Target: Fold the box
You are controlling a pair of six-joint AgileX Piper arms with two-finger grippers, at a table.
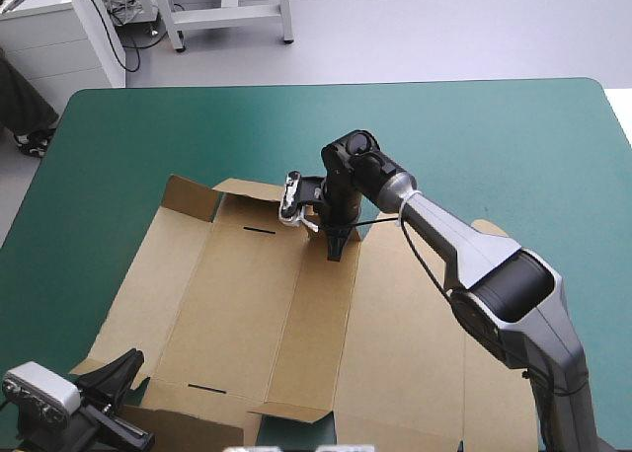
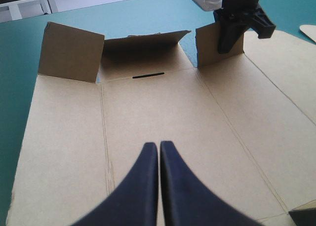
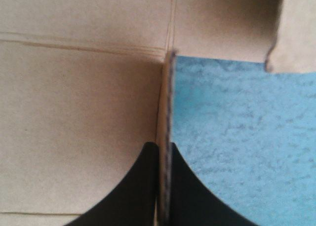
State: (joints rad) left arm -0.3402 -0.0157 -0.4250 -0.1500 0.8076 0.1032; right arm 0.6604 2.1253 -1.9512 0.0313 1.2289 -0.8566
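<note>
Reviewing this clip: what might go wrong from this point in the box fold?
1. The right gripper is shut on only the thin edge of a raised flap; the flap may slip out or crease off its score line.
2. The left gripper is shut over the box, gripping nothing, so a pull on the flap might drag the whole sheet across the teal-green cover.

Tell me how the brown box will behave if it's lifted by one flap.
The box probably stays fairly stiff: its raised flaps stand unsupported. It would likely hinge along its creases. Thin single sheet, so seemingly light; the right gripper, pinching one flap, might drag it whole.
</note>
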